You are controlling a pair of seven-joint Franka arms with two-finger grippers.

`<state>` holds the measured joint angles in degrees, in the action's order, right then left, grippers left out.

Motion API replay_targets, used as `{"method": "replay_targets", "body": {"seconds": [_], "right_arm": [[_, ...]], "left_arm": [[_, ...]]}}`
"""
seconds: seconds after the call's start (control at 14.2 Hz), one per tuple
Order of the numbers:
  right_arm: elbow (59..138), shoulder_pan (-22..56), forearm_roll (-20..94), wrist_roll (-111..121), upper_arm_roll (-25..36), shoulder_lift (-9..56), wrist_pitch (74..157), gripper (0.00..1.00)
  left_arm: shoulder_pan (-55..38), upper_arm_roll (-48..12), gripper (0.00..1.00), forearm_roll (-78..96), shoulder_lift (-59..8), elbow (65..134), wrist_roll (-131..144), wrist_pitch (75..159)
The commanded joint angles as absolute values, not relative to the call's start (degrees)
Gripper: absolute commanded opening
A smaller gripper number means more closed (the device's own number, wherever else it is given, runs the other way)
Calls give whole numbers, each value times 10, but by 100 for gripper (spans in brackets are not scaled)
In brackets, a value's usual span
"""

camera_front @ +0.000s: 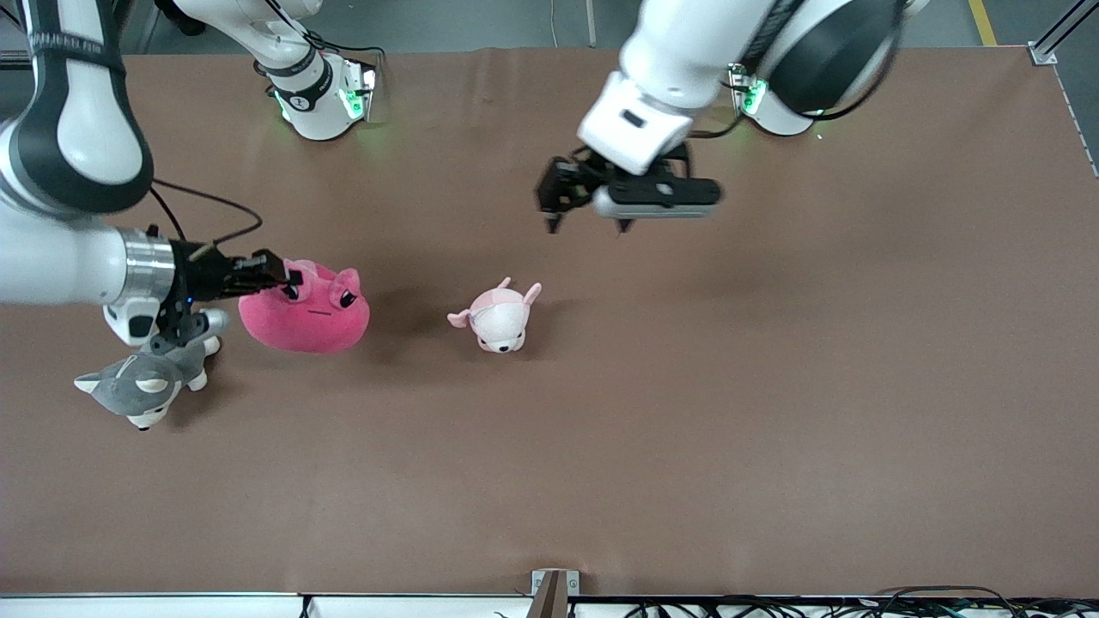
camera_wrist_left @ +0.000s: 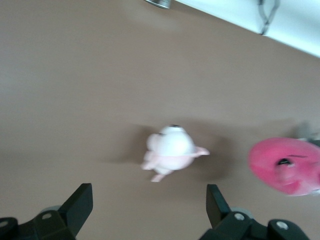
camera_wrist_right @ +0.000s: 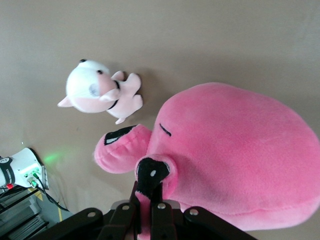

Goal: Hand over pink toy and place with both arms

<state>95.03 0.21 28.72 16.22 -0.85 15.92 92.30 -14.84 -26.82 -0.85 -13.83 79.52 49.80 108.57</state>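
Observation:
The pink toy (camera_front: 307,311), a round hot-pink plush with dark eyes on stalks, is at the right arm's end of the table. My right gripper (camera_front: 288,278) is shut on one of its eye stalks; in the right wrist view the fingers (camera_wrist_right: 159,197) pinch the stalk of the pink toy (camera_wrist_right: 235,160). My left gripper (camera_front: 591,221) is open and empty in the air over bare table, toward the arms' bases from the small pale plush. In the left wrist view its fingers (camera_wrist_left: 80,205) stand wide apart, and the pink toy (camera_wrist_left: 286,165) shows farther off.
A small pale pink-and-white plush animal (camera_front: 500,318) lies mid-table, also in the left wrist view (camera_wrist_left: 171,151) and the right wrist view (camera_wrist_right: 99,92). A grey-and-white plush (camera_front: 146,386) lies below the right arm's wrist. The brown table (camera_front: 687,429) stretches toward the left arm's end.

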Motion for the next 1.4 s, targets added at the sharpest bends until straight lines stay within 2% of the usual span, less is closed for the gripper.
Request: {"method": "replay_targets", "body": {"seconds": [0.0,0.14,0.28,0.49,0.77,1.26,1.33], "right_arm": [[896,-31,296,186,-17,227,906,3],[895,-47,322,207,-17,250,908,3],[888,-64,354,223,-17,280,908,3],[875,-69,365,227,-17,301,907,3],[875,-71,364,229,-17,314,907,3],[875,-76,364,293,-17,340,905,4],[875,-76,365,300,-17,340,904,34]], "left_arm": [[-75,-272,100,-12,-95,806,392,997],[-13,-272,100,-10,-83,806,284,920],[57,-272,100,-7,-75,817,187,881],[140,-272,100,0,-40,871,97,880],[206,-272,100,5,-17,896,20,882],[273,-270,100,40,47,956,-61,911],[275,-269,100,47,48,955,-61,914]]}}
